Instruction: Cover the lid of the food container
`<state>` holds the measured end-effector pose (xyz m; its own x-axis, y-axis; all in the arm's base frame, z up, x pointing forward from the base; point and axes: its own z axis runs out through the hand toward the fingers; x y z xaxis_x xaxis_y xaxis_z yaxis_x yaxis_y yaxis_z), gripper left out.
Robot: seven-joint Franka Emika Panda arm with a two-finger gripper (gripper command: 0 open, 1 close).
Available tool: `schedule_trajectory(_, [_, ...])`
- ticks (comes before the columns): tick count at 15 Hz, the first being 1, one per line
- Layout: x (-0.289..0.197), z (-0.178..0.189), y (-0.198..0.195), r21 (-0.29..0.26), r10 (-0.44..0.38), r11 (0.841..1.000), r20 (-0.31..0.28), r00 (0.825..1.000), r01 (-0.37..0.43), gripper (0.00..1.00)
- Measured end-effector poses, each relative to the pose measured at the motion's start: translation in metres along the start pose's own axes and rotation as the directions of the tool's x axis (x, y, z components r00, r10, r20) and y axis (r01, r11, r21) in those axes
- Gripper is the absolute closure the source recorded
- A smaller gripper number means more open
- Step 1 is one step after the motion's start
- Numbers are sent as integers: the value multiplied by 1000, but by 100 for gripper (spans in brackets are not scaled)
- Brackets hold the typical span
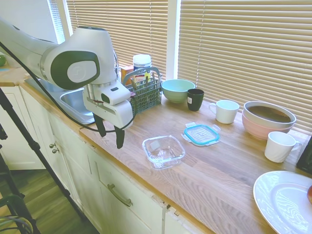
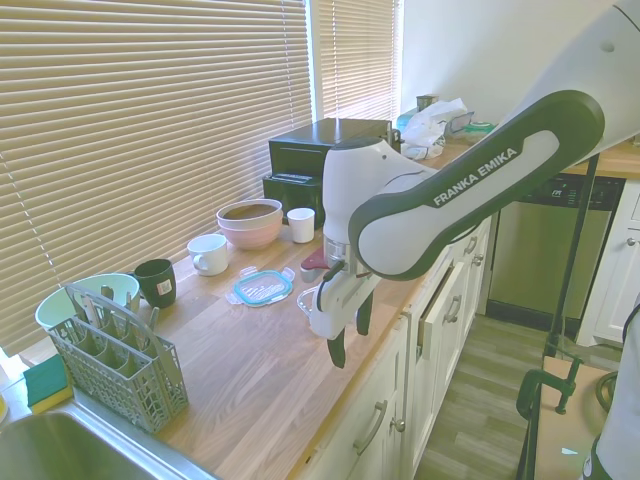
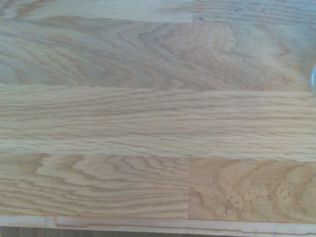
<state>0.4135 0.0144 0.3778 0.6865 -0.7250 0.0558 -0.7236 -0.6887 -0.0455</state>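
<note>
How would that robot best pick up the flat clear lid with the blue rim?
Probably from straight above, pinching two opposite edges of the flat square clear plastic lid with the light blue rim. It lies flat on the wooden counter, apart from the clear glass dish, so only its thin rim offers a hold. The end effector is open.

In the second exterior view the arm hides most of the food container (image 2: 305, 297), and the first's right edge crops the white plate (image 1: 280, 202).

Sunlit window blinds (image 1: 243, 48) back a wooden countertop (image 1: 204, 170) over white cabinets (image 1: 122, 195) and wood floor (image 2: 500, 400).
</note>
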Motion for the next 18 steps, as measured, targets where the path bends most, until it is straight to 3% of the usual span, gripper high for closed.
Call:
schedule_trajectory(6, [1,-1,3,-6,6,1000,3,1000,-6,0])
schedule_trajectory(10, [17,-28,21,17,45,999,-19,999,-45,0])
schedule_trajectory(14, [59,-71,51,76,100,992,-47,994,-96,0])
schedule_trajectory(18, [123,-90,83,162,209,966,-17,978,-203,0])
